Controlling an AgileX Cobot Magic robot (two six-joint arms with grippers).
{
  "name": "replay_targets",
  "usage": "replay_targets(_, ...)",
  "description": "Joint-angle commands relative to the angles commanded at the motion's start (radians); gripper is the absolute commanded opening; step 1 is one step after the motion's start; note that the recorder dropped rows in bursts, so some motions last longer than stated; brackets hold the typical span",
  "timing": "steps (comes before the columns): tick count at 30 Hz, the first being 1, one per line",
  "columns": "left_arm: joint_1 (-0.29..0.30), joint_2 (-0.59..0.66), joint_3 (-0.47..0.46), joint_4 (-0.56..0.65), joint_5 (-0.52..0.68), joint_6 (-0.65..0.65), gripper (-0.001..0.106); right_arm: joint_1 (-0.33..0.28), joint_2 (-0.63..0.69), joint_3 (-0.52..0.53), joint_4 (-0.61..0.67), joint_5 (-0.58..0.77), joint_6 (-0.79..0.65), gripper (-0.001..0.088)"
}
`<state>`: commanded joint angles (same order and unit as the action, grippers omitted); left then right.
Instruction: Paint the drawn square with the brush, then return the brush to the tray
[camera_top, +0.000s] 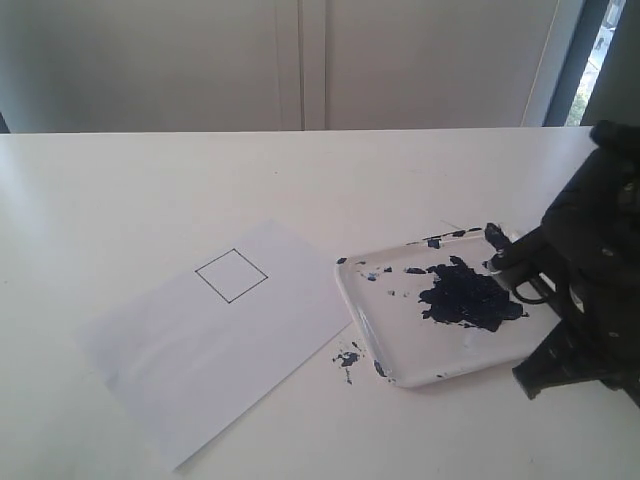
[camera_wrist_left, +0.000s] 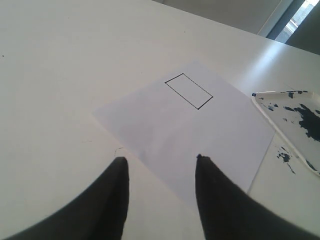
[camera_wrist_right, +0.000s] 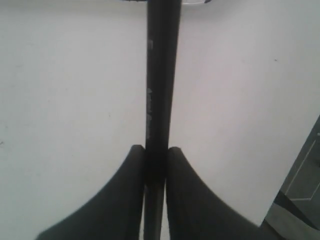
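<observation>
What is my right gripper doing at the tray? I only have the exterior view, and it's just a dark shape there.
Observer: In the right wrist view, the right gripper is shut on the brush handle, with a finger on each side.
Operator: And the left gripper? It's outside my view.
Observer: In the left wrist view, the left gripper is open and empty, facing the paper with the drawn square.

One bench. One paper sheet, ahead of the left jaws. One drawn square, on that sheet. One tray. One paint puddle, in the tray. One brush, between the right jaws. Two pairs of jaws.
</observation>
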<state>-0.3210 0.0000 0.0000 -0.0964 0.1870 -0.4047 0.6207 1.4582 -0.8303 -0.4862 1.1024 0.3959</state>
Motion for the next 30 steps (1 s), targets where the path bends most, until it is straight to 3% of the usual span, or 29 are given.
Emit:
replay_targets(7,0.000,0.000,0.000,0.000,0.000,0.000,0.048,0.000,-0.070,-0.009,0.135,-0.041,-0.131,0.0000)
replay_targets(14,0.000,0.000,0.000,0.000,0.000,0.000,0.048,0.000,-0.095,-0.091,0.136,0.117,-0.190,0.0000)
replay_targets(20,0.000,0.000,0.000,0.000,0.000,0.000,0.048,0.000,-0.121,-0.162,0.129,0.119,-0.262,0.0000)
replay_targets(30,0.000,0.000,0.000,0.000,0.000,0.000,0.048,0.000,-0.056,-0.157,0.133,0.119,-0.300,0.0000)
